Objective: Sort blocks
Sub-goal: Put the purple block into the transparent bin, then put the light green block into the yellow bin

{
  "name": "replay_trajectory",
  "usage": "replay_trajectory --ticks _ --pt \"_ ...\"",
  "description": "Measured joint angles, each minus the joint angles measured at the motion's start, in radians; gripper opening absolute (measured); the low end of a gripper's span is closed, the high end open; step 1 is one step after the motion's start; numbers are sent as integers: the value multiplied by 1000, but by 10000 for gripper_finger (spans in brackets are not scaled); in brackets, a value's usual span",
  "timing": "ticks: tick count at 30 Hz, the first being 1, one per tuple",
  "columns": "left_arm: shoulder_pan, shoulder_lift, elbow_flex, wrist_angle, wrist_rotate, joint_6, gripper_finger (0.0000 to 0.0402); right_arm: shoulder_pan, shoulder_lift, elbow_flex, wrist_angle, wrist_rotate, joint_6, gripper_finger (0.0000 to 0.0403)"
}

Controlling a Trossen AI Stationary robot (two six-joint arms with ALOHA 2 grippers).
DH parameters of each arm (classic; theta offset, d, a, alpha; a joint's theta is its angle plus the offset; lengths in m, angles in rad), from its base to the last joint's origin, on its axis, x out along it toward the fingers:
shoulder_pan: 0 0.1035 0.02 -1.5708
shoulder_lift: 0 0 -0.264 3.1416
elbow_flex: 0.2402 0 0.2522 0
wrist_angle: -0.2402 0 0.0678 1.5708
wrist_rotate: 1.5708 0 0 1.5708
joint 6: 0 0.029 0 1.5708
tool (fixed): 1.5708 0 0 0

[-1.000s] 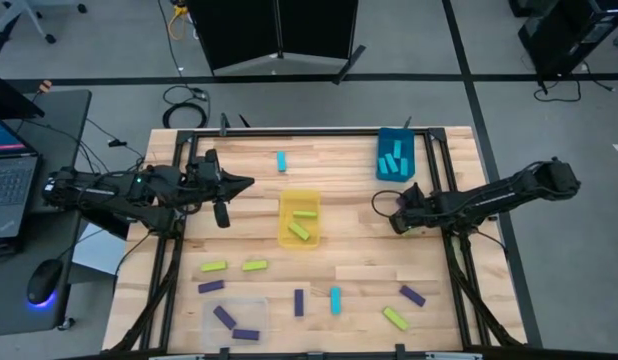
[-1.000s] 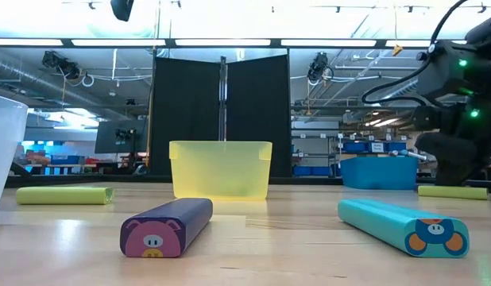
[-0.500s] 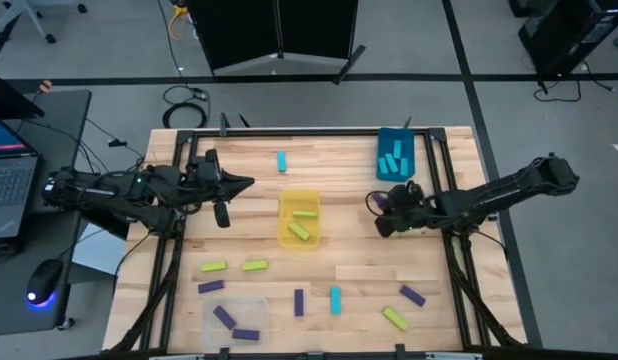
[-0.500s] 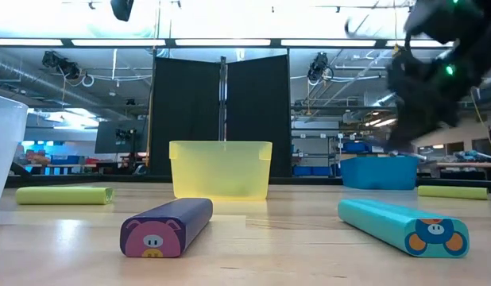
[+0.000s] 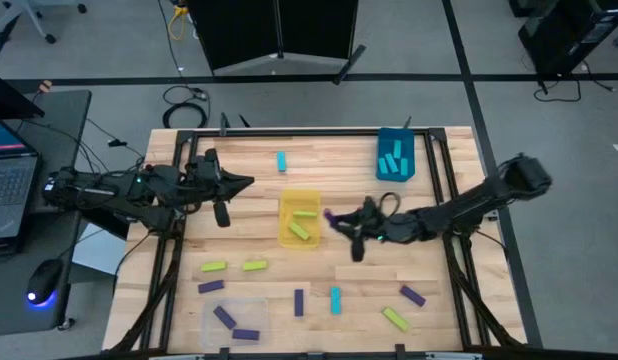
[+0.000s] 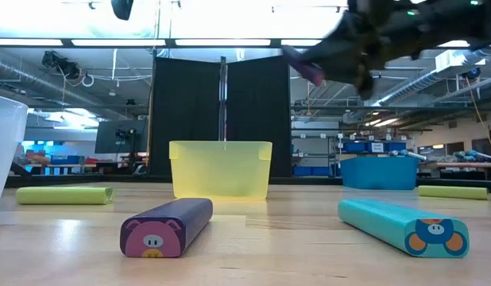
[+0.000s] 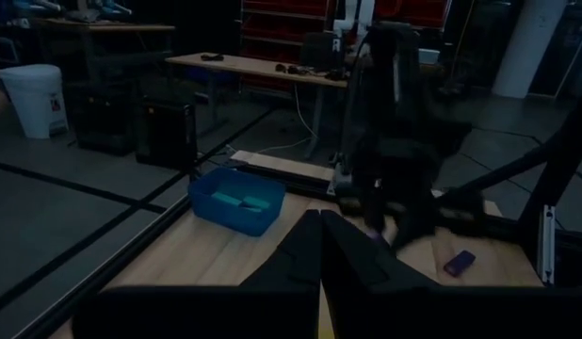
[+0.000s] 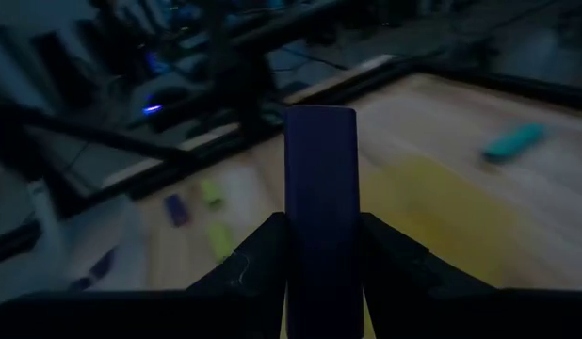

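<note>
Right gripper clamped on purple block beside yellow bin holding two green blocks, blue bin apparently holding cyan blocks, left gripper fingers closed, empty.

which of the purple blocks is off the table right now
The purple block clamped in the right claw, held in the air just right of the yellow bin. Every other purple block lies flat on the wood or in the clear bin.

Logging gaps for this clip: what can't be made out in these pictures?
- Right claw in the high and low views: motion blur smears it and its purple block.
- Clear bin, low view: cut off by the picture's edge.
- Left claw, left wrist view: darkness hides its tips.
</note>
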Motion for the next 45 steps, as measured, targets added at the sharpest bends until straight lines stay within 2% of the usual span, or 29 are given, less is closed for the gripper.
replay_trajectory --ticks 7,14,18,22,29,38,45 --pt "-11 -19 0 -5 0 2 11 26 336 333 25 -158 -131 116" --pt "-99 -84 -8 -61 1 16 11 14 558 640 22 -363 -278 116" --pt "-152 -155 -77 -34 -5 17 11 3 662 794 -9 -462 -305 116" --pt "-191 -263 -169 14 -52 1 11 4 774 953 -75 -540 -302 116" --pt "-203 -418 -269 36 -61 -22 11 15 943 1216 -257 -711 -271 116" --pt "-203 -438 -283 4 -61 -91 11 60 1123 1482 -506 -766 -267 127" --pt "-203 -437 -283 4 -64 -112 11 80 1142 1583 -690 -695 -327 197"
